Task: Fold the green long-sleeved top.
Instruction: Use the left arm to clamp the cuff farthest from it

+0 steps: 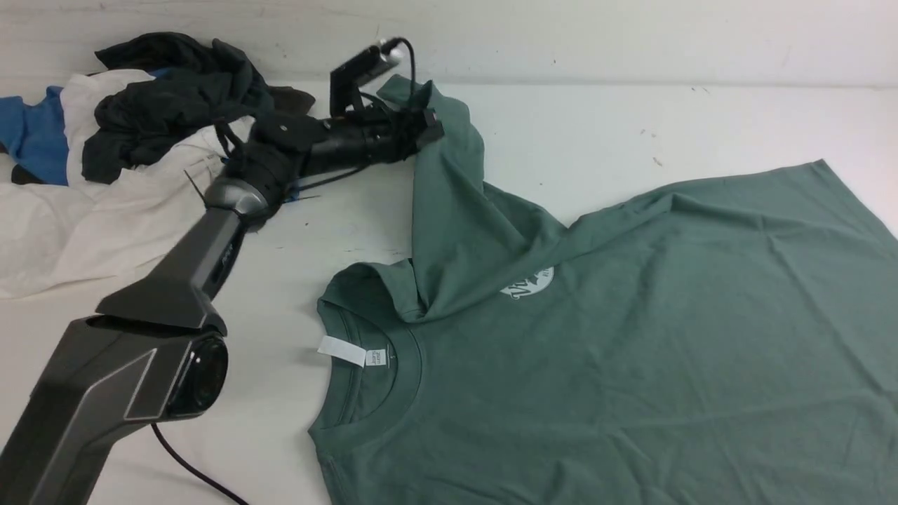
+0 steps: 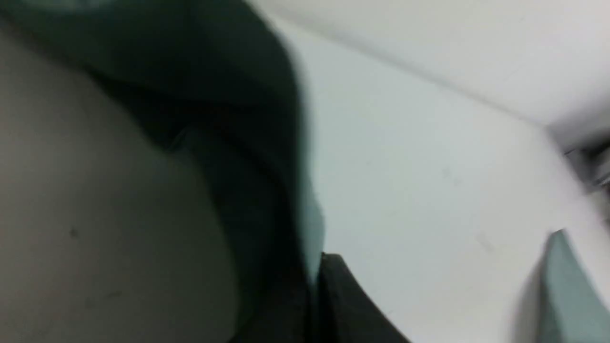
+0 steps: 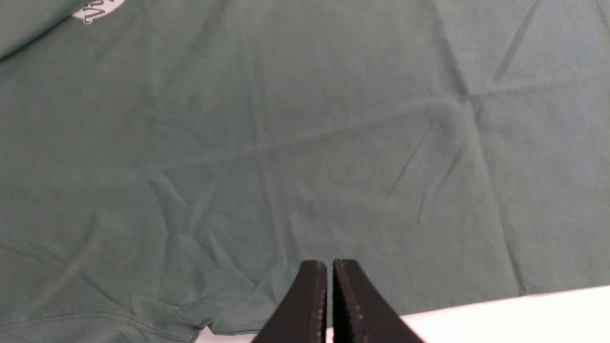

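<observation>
White table and a bare white wall fill the front view. Across the middle and right lies the green top, mostly flat, with its neck tag toward the robot's left. The left gripper is closed on the far sleeve and holds it up off the table, so the cloth hangs in a twisted fold that partly covers the round white print. Just behind the arm sits a pile of clothes in black, white and blue. If the arm swings back, it may snag that pile and drag a stray garment onto the top.

The left wrist view is badly blurred. Dark green cloth crowds the lens, probably the pinched sleeve. How much cloth the jaws hold cannot be made out. A thin pinch could slip mid-carry and drop the sleeve in a heap.

From the right wrist view, the right gripper hovers over the top's body near its edge, jaws pressed together and holding nothing. No hand pins the cloth. A hard pull on the sleeve could slide the whole top and deepen the creases already there.
</observation>
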Robot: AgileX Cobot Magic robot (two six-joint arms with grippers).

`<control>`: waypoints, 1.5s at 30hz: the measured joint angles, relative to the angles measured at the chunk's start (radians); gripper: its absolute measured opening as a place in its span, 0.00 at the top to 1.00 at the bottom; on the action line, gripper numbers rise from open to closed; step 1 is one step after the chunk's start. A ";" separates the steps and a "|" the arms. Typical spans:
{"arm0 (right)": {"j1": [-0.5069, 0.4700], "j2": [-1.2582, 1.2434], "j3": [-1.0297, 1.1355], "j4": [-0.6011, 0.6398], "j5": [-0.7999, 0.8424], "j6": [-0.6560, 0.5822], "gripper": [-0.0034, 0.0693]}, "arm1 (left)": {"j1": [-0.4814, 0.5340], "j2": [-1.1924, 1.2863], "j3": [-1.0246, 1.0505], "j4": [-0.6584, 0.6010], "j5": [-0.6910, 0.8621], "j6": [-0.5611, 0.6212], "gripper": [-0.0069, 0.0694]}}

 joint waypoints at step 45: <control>0.000 0.000 0.000 0.000 0.017 0.000 0.94 | -0.156 -0.593 0.371 0.354 0.584 -0.263 0.91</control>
